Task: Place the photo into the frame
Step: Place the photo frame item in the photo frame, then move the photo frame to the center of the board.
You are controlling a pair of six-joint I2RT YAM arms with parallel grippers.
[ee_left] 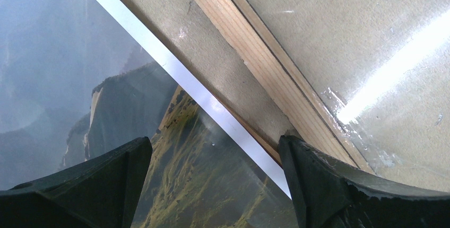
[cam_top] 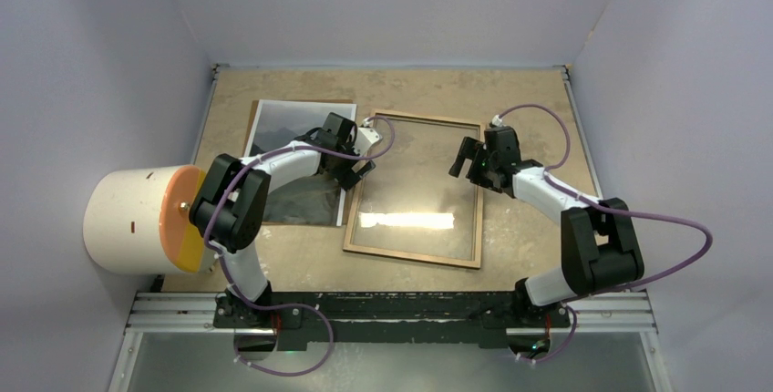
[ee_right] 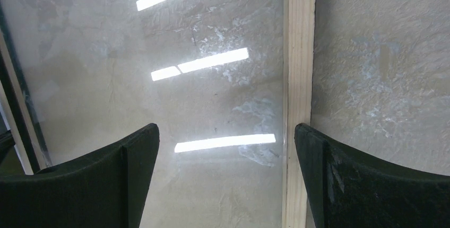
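Note:
The photo (cam_top: 281, 123) lies face up at the left, grey mountains over green-brown hills (ee_left: 101, 85), partly under my left arm. The frame (cam_top: 410, 257) lies flat beside it with its wood-brown side up and its pane showing the table. My left gripper (cam_top: 358, 170) is open and low over the photo's right white edge, next to the frame's left rail (ee_left: 265, 74); nothing sits between its jaws (ee_left: 215, 154). My right gripper (cam_top: 463, 159) is open above the frame's right side; its jaws (ee_right: 226, 143) stand over the pane and the wooden rail (ee_right: 300, 53), holding nothing.
A brown backing board (cam_top: 314, 101) shows as a thin edge under the photo. A white cylinder with an orange face (cam_top: 137, 219) stands at the table's left edge. Pale walls close in the table on three sides.

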